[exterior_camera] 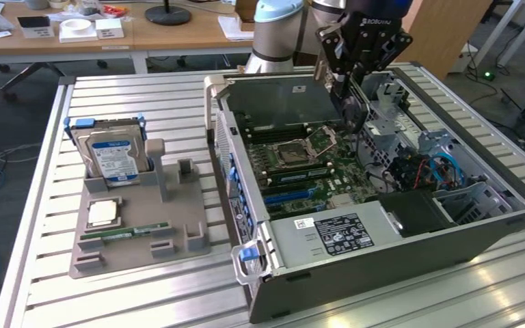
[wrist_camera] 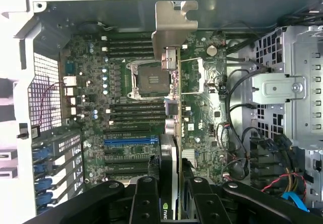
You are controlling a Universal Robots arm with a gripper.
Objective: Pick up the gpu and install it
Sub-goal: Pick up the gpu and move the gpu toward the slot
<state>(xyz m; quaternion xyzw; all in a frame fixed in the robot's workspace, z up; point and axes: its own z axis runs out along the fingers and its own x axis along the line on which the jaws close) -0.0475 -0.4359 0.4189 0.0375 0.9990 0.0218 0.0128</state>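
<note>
My gripper (exterior_camera: 351,85) hangs over the open computer case (exterior_camera: 354,270), shut on the gpu (exterior_camera: 355,113), a thin dark card held upright above the motherboard (exterior_camera: 303,167). In the wrist view the gpu (wrist_camera: 174,108) runs edge-on away from my gripper (wrist_camera: 171,196), with its silver bracket (wrist_camera: 169,27) at the far end and a green logo near the fingers (wrist_camera: 145,201). The card floats over the motherboard (wrist_camera: 126,128), lined up along the CPU socket (wrist_camera: 151,77) and apart from the expansion slots (wrist_camera: 131,140).
A grey fixture tray (exterior_camera: 189,236) lies at the exterior view's left with a silver hard drive (exterior_camera: 112,156), a CPU (exterior_camera: 104,213) and a RAM stick (exterior_camera: 133,232). Cables (exterior_camera: 426,171) and drive cages (wrist_camera: 292,93) crowd the case's right side.
</note>
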